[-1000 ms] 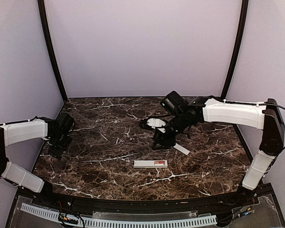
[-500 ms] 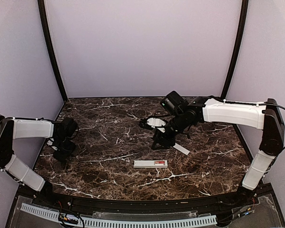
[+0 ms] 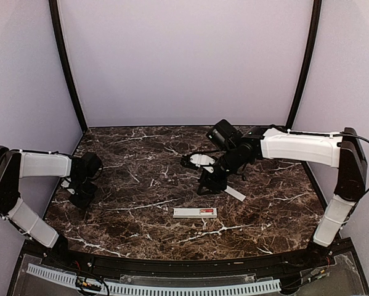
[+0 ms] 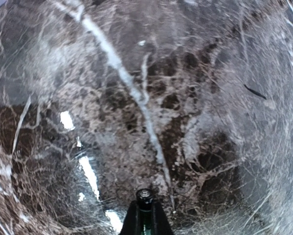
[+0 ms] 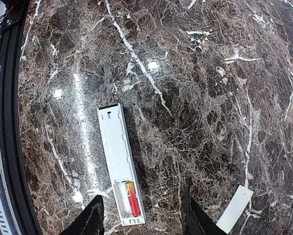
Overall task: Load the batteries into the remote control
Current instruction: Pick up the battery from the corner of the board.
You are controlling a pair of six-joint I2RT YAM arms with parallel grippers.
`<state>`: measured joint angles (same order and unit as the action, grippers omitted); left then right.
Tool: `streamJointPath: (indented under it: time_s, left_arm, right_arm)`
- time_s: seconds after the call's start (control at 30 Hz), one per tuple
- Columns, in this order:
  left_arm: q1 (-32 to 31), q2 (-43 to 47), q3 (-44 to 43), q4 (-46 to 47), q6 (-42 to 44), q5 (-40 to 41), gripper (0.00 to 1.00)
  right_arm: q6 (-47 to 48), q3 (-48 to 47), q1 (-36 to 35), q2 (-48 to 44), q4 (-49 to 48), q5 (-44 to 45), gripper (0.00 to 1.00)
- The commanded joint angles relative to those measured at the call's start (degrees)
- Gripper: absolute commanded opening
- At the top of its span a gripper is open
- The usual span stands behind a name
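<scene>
On the dark marbled bench (image 3: 141, 185), the remote control (image 5: 118, 161) lies with its bay open and one red battery (image 5: 132, 198) seated at the end nearest the right claw (image 5: 142, 208), which hangs spread above it, empty; the left claw (image 4: 145, 211), pressed together, sits well apart by the left edge. A push landing off line could skid the light remote or tip the battery out, and the loose white strip (image 5: 236, 208) lies near. No second battery shows anywhere, and whether the left claw's dark tip pinches anything cannot be told.
</scene>
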<state>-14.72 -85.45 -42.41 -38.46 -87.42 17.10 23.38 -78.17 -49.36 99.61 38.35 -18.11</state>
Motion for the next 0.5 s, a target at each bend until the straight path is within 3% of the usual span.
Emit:
streamJointPath:
  time_s: [0.0, 0.27, 0.37, 0.47]
  left_arm:
    - [0.4, -1.0, 0.5, -0.3, 0.2, -1.6, 0.0]
    - [0.3, 3.7, -0.9, 0.7, 4.1, -0.1, 0.0]
    - [0.2, 8.0, -3.5, -0.3, 7.0, 3.5, 0.0]
    - [0.0, 12.4, -5.0, -0.2, 11.0, 6.6, 0.0]
  right_arm:
    - [-0.5, -0.4, -0.4, -1.1, 0.4, 1.1, 0.51]
    - [1.1, 1.7, -0.4, 2.5, -0.3, 4.7, 0.51]
    - [3.1, 1.9, -0.4, 5.2, 0.3, 5.3, 0.62]
    - [5.9, 2.1, -0.5, 6.1, 0.2, 3.5, 0.63]
